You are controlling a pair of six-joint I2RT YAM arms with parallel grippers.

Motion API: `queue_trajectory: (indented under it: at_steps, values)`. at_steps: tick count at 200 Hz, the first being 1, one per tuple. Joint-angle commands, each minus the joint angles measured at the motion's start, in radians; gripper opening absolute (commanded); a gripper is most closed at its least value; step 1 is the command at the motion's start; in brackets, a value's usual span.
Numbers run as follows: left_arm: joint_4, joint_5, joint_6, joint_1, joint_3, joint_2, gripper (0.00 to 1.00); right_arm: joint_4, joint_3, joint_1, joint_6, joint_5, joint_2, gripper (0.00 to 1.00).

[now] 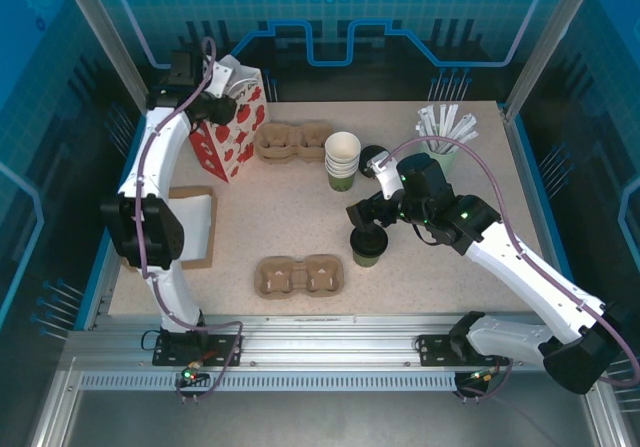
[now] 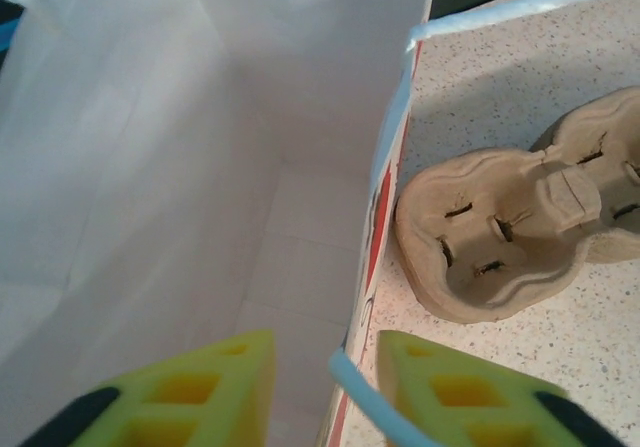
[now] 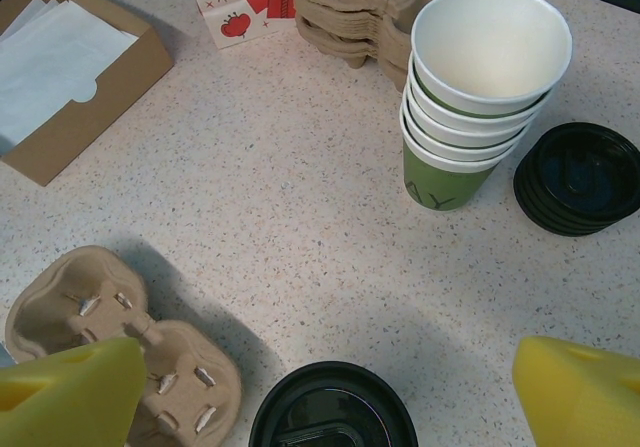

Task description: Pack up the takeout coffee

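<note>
olive-green takeout coffee [image 1: 368,247] with black lid on stands upright on the speckled table [image 1: 440,267], front-right of centre, just right of the near pulp carrier [image 1: 300,275]. right gripper [image 1: 372,217] hangs over it with jaws spread wide. in the right wrist view the lid [image 3: 333,407] sits between the yellow fingers [image 3: 70,397], none touching. left gripper [image 1: 220,87] is at the top of the red-and-white paper bag [image 1: 232,127], far left. its jaws stand part-way apart, with the bag's side wall [image 2: 385,167] and blue handle between them. lidless cup stack [image 1: 342,159] and spare lids [image 3: 580,177] stand behind the coffee.
</note>
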Motion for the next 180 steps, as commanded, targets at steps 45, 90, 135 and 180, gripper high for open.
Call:
queue_trajectory:
  at_steps: [45, 90, 135, 180]
  values:
    - [0.043, 0.035, 0.103, 0.018, 0.055, 0.013, 0.11, -0.014, 0.032, 0.015, 0.002, 0.016, -0.002, 0.96]
    - [0.088, -0.056, 0.182, 0.017, 0.069, -0.042, 0.0, -0.016, 0.019, 0.015, 0.009, 0.02, -0.011, 0.96]
    - [0.125, -0.151, 0.217, -0.004, 0.077, -0.19, 0.0, -0.025, 0.031, 0.016, 0.012, 0.022, -0.029, 0.96]
    - [0.091, -0.095, 0.224, -0.071, -0.023, -0.416, 0.0, -0.038, 0.055, 0.016, -0.009, 0.027, -0.053, 0.96]
